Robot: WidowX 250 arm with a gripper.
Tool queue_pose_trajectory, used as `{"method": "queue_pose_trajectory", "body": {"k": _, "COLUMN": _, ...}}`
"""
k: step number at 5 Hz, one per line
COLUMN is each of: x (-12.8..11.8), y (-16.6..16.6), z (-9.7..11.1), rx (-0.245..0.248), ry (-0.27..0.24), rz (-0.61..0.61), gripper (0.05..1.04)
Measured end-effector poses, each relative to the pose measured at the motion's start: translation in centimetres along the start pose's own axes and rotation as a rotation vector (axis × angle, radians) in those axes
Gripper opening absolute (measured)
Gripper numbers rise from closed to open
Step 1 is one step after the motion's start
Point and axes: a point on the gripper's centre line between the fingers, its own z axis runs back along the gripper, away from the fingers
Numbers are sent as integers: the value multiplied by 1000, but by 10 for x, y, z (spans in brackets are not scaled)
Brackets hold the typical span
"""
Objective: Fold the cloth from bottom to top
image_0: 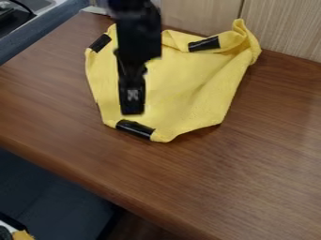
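Table (207, 192) nearest cam; yellow cloth (188, 89) on it, toward back. Gripper (132, 113) above cloth's lower L part; open/closed: can't tell. Risks, L to R: grip too far in → miss bottom strip (134, 129), pinch mid-cloth; off-centre pull → R side lags, skewed fold. Cloth: blk L strip (100, 43), slanted bottom hem, blk R strip (203, 44), top R corner bunched.
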Motion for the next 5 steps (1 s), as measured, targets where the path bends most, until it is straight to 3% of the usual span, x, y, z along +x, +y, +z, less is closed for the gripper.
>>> {"method": "queue_pose_trajectory", "body": {"k": 1, "x": 1, "y": -12, "z": -12, "rx": 4, "ry": 57, "rz": -123, "gripper": 999}}
{"method": "queue_pose_trajectory", "body": {"k": 2, "x": 3, "y": -17, "z": -19, "rx": 19, "ry": 82, "rz": -201, "gripper": 946}}
{"method": "queue_pose_trajectory", "body": {"k": 3, "x": 4, "y": -15, "z": -30, "rx": 5, "ry": 122, "rz": -230, "gripper": 780}}
{"method": "queue_pose_trajectory", "body": {"k": 4, "x": 10, "y": -9, "z": -33, "rx": 8, "ry": 158, "rz": -245, "gripper": 452}}
{"method": "queue_pose_trajectory", "body": {"k": 5, "x": 10, "y": -8, "z": -34, "rx": 6, "ry": 143, "rz": -239, "gripper": 216}}
